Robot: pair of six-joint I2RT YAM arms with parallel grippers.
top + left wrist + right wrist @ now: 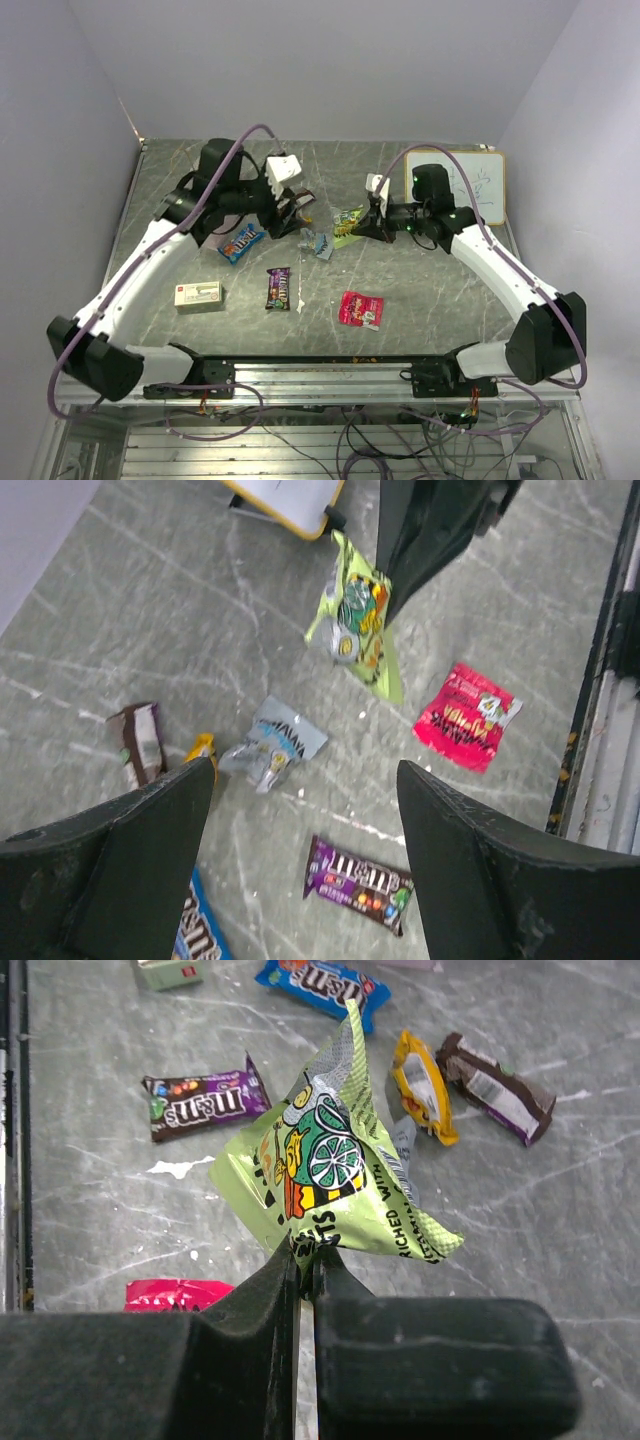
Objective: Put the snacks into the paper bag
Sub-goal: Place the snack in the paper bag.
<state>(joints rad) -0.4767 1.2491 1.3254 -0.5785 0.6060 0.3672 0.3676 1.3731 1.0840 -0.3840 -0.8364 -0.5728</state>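
Grey veined tabletop (440, 300) carries the scattered snacks. Nearest the arm bases, a red-pink packet (360, 309) lies flat, right of centre. At about the same depth on the left sits a beige box (198, 296) (it bears a small red mark). Between the two, closer to the box, a purple M&M's packet (279, 288) lies flat.

Further back, a blue packet (242, 242) lies at an angle on the left side, and a crumpled silvery packet (272, 748) rests near the middle. Just beside the silvery one, a yellow packet (425, 1085) and a brown bar (497, 1085) lie side by side.

The left gripper (305, 770) hangs above this cluster with its fingers spread wide and nothing between them.

Opposite it, the right gripper (305, 1260) has its jaws pressed together on the lower edge of a lime-green packet (320, 1170). The packet sticks out from the fingers toward the middle of the table, near the silvery packet (whether its free end touches the surface cannot be told).

Farthest back, a whiteboard (470, 185) sits at the far right corner, behind the right arm.
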